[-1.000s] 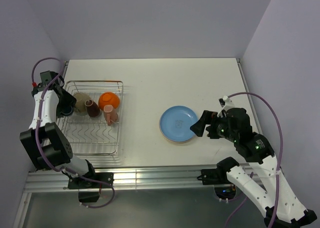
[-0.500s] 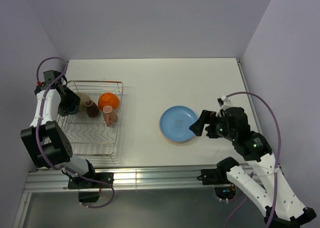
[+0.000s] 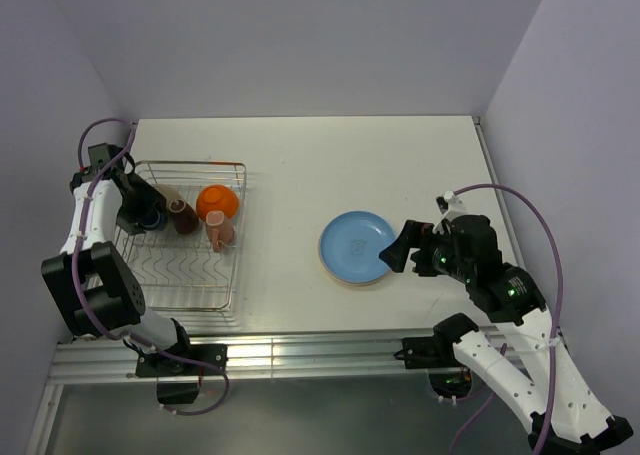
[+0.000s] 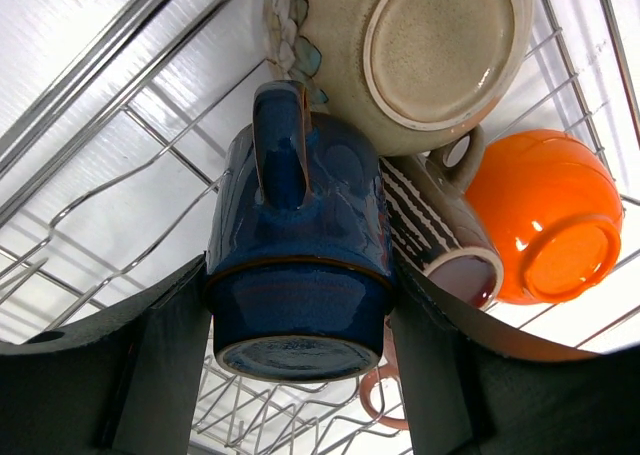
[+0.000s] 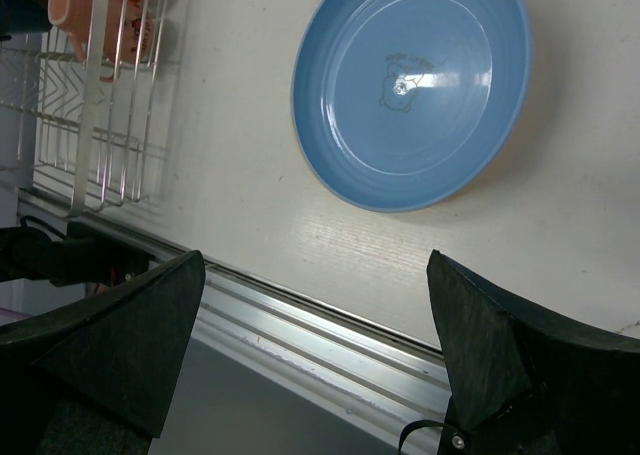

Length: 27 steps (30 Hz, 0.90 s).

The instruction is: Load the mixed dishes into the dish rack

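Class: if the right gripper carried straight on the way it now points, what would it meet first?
The right gripper would most likely meet the blue plate at its near rim; its open jaws face it. Height is unclear, so the table might come first.

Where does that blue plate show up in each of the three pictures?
Top external: blue plate, right of centre.
Left wrist: not in it.
Right wrist: upper right.
Shared landmark: the dish rack, seen in all three views, at the upper left in the right wrist's.

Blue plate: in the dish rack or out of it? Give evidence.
Out. The blue plate lies flat, well right of the dish rack, apart from its wires.
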### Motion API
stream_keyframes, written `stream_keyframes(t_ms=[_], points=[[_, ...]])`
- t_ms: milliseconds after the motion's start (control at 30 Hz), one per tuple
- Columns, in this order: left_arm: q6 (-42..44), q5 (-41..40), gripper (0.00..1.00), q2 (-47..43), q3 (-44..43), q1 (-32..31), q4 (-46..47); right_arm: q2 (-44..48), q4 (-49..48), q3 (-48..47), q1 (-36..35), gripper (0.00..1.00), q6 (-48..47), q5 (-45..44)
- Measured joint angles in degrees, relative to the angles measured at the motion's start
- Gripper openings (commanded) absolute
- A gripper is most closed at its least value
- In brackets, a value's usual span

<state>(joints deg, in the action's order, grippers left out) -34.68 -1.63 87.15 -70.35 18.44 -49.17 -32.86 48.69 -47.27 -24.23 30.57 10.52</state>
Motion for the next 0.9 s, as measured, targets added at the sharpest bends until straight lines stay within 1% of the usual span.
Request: stream_keyframes(t_ms=[167,433,633,800,833,867,900], points=[[0.17,2.01,0.00,0.42,0.11,0.00,-0.02,0.07,0.02,0.00,0.00,1.00,0.00,0.00],[1.53,3.96,0.00,3.58,0.11,0.02,-1.16,0.07,0.04,0.00,0.00,1.00,0.00,0.00],[3.63,4.48,0.00,6.93,-1.03,0.02,-1.55,0.13,0.04,0.00,0.00,1.00,-0.02,-0.02],[4.46,4.44,0.00,7.52,-1.68,0.02,-1.46,0.13,0.04,0.00,0.00,1.00,0.00,-0.02],[4.55,4.42,0.02,7.52,-1.70,0.02,-1.46,0.13,0.04,0.00,0.00,1.00,0.00,-0.02],[4.63,4.39,0.11,7.54,-1.70,0.02,-1.44,0.13,0.07,0.00,-0.02,1.00,0.00,-0.02],[4.70,4.39,0.16,7.56,-1.79,0.02,-1.49,0.13,0.04,0.00,-0.02,1.00,0.00,-0.02]])
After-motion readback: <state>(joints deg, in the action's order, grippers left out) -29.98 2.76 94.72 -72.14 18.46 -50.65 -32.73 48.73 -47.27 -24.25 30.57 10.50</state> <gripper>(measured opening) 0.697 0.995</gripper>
